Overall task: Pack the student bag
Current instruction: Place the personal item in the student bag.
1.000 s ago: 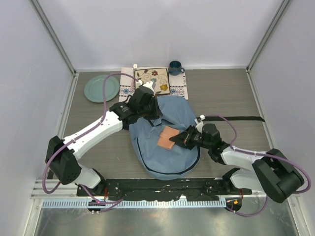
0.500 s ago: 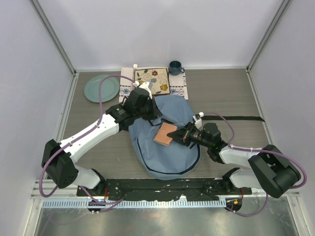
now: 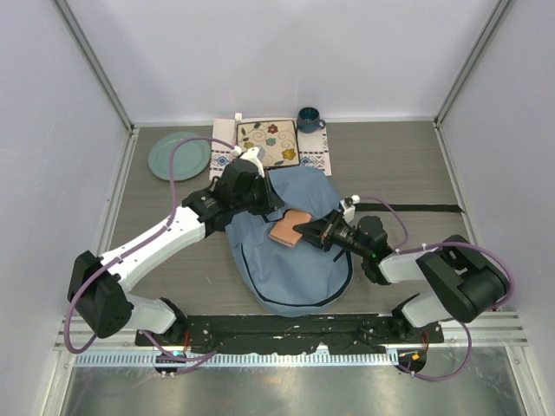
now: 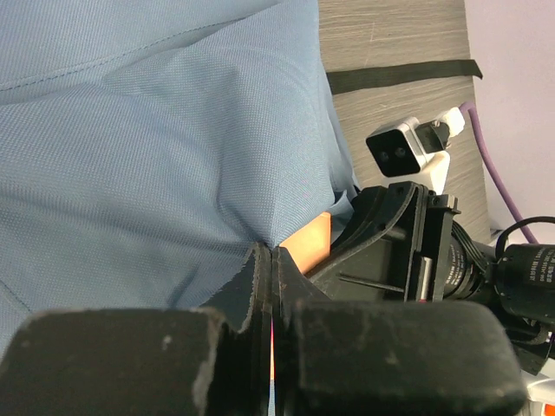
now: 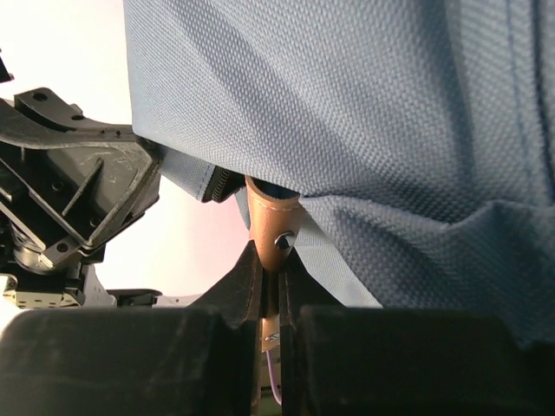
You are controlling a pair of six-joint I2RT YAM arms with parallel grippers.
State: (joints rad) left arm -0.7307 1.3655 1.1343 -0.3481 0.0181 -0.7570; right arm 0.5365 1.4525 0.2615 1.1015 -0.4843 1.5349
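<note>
The light-blue student bag (image 3: 295, 273) lies flat in the middle of the table. My left gripper (image 3: 263, 202) is shut on a fold of the bag's fabric (image 4: 156, 130) at its upper edge, with the cloth pinched between the fingers (image 4: 273, 253). My right gripper (image 3: 314, 232) is shut on a flat brown leather case (image 3: 286, 228) and holds it at the bag's zipper edge, just under the lifted fabric. In the right wrist view the case (image 5: 273, 221) sticks up from between the fingers beneath the bag (image 5: 390, 113). The case's far end is hidden by fabric.
A green plate (image 3: 178, 154) sits at the back left. A flower-patterned square (image 3: 269, 141) lies on an embroidered white cloth behind the bag, with a blue mug (image 3: 309, 119) beside it. A black strap (image 3: 425, 209) runs right from the bag.
My right gripper has moved away from me with the brown case, up to the lifted fabric edge. My left gripper has stayed in place, still pinching the bag.
</note>
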